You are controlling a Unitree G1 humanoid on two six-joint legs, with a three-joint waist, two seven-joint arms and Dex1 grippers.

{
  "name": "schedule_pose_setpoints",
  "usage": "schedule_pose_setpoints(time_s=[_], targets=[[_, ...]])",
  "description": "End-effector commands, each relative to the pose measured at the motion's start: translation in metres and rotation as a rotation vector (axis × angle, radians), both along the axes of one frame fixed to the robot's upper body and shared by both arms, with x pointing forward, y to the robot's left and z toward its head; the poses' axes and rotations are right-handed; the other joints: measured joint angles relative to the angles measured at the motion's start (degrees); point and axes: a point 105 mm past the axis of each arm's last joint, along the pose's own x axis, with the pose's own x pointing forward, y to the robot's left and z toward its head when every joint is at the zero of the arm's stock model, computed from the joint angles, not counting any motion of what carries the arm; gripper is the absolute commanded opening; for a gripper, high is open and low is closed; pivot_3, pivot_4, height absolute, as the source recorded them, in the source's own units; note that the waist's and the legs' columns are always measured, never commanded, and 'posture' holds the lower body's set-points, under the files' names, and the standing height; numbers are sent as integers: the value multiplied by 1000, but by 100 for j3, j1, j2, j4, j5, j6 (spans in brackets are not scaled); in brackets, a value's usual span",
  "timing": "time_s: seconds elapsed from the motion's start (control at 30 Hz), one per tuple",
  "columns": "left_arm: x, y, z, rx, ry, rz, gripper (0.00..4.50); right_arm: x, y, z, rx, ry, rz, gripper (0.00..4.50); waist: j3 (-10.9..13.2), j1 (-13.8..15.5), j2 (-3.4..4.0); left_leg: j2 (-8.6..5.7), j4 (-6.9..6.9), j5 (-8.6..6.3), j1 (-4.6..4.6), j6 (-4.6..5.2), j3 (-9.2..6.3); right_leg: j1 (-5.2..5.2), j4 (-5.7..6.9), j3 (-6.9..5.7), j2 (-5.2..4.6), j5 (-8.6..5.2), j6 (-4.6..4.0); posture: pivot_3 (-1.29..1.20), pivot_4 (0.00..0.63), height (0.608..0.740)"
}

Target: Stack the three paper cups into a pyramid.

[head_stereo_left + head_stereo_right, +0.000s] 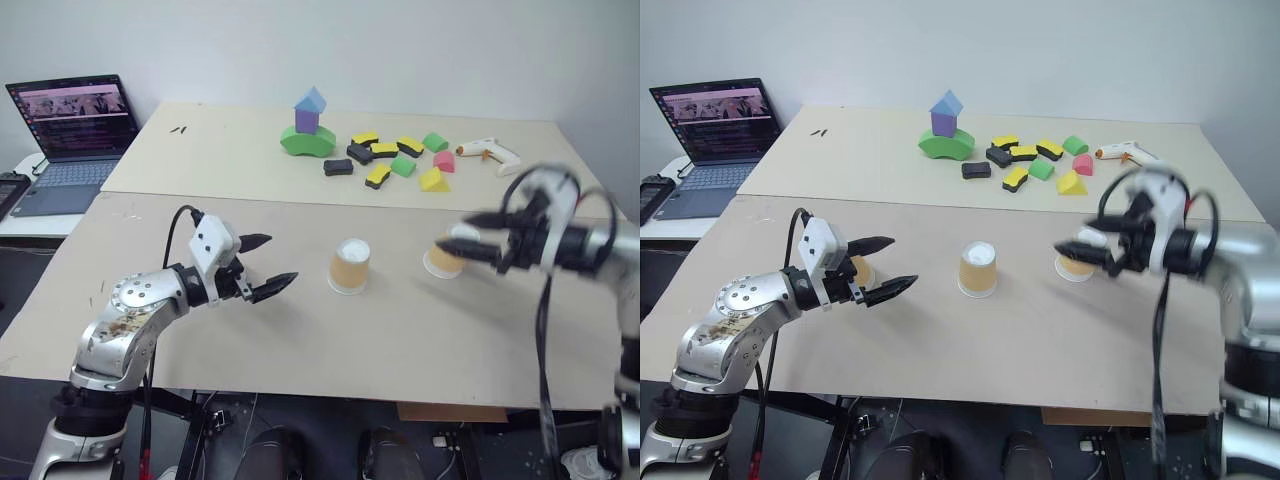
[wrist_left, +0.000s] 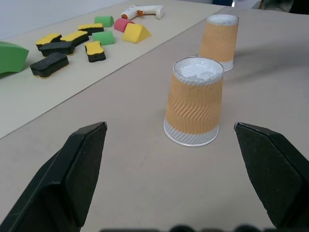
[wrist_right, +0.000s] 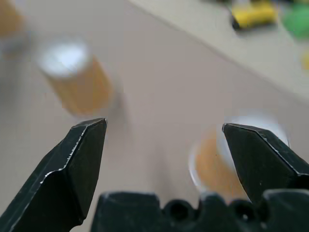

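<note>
A two-armed robot stands over a pale bench (image 1: 300, 340) with three small tan paper cups to build into a pyramid, none yet stacked. The left claw (image 1: 268, 265) hangs level, its black fingers spread wide and empty. Just ahead of its tips sits the middle tan paper cup (image 1: 350, 266), upside down with its white base uppermost. A second inverted tan cup (image 1: 860, 268) stands close behind that claw, half hidden by its fingers. The right claw (image 1: 1077, 248), blurred in the head views, is also spread wide and holds nothing; the third tan cup (image 1: 445, 258) sits right at its fingertips, and whether they touch it cannot be told.

The cups look very light and thin-walled, with ribbed sides that should give some grip. They would likely crush under a hard squeeze and tip at a nudge. The safest hold appears to be across the ribbed middle of the wall, gently, from the side.

Beyond both claws lie coloured foam blocks (image 1: 385, 158), a small block tower (image 1: 308, 127) and a white glue gun (image 1: 490, 152).
</note>
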Motion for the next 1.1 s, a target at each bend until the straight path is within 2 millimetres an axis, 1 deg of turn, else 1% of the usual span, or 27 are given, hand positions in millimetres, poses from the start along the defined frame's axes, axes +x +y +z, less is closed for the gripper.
schedule_pose_setpoints(time_s=[0.03,0.13,0.23,0.27,0.37,0.43,0.53,0.6,0.77,0.87,1.1], targets=[[-5,-3,13,2,-52,-16,4500,1,-7,6,-75,-97,-101,4488,-1,-28,2,2,1,0,1,0,1,0,-1,5,7,0,0,0,150,695],[-4,-4,14,3,-52,-24,4500,6,-1,-2,-38,-106,-120,4488,-1,-79,2,5,1,0,2,0,2,3,-3,13,22,-1,2,0,150,695],[-3,-4,15,7,-55,-24,4500,13,2,-3,-6,-125,-138,4488,-1,-82,3,8,1,1,5,-1,2,3,-4,21,32,-1,3,0,150,695],[-2,-4,15,8,-56,-23,4500,16,4,-2,12,-136,-142,4488,0,-81,3,8,0,1,5,-1,2,3,-4,22,32,-2,3,0,150,695],[-2,-4,16,2,-59,-22,4500,24,14,8,147,-166,-146,4488,0,-81,3,8,1,1,5,-1,2,3,-5,22,35,-2,3,0,150,695],[-1,-5,18,-12,-58,-20,4500,27,15,11,192,-178,-159,4488,0,-80,3,8,0,1,4,-1,2,3,-6,22,36,-2,3,0,150,695],[-2,-6,19,-9,-63,-21,4500,35,8,8,191,-174,-213,4488,0,-47,3,7,-1,2,3,-1,0,5,-8,17,38,-2,3,0,150,695],[-2,-6,20,-7,-67,-20,4500,41,7,10,212,-183,-231,4488,0,-53,3,3,0,1,2,-1,2,5,-9,18,36,-3,4,0,150,695],[-2,-5,19,-6,-66,-14,4500,51,11,9,213,-195,-246,4488,0,-85,4,6,-2,2,2,-1,2,1,-5,19,41,-3,3,0,150,695],[-2,-5,19,-7,-66,-10,4500,57,17,12,226,-207,-235,4488,0,-91,4,5,-2,2,2,-1,4,1,-7,20,41,-3,3,0,150,695],[-3,-4,19,-4,-64,-2,4500,62,24,15,234,-217,-217,4488,1,-81,5,4,-2,2,2,0,4,1,-7,20,41,-3,3,0,150,695]])
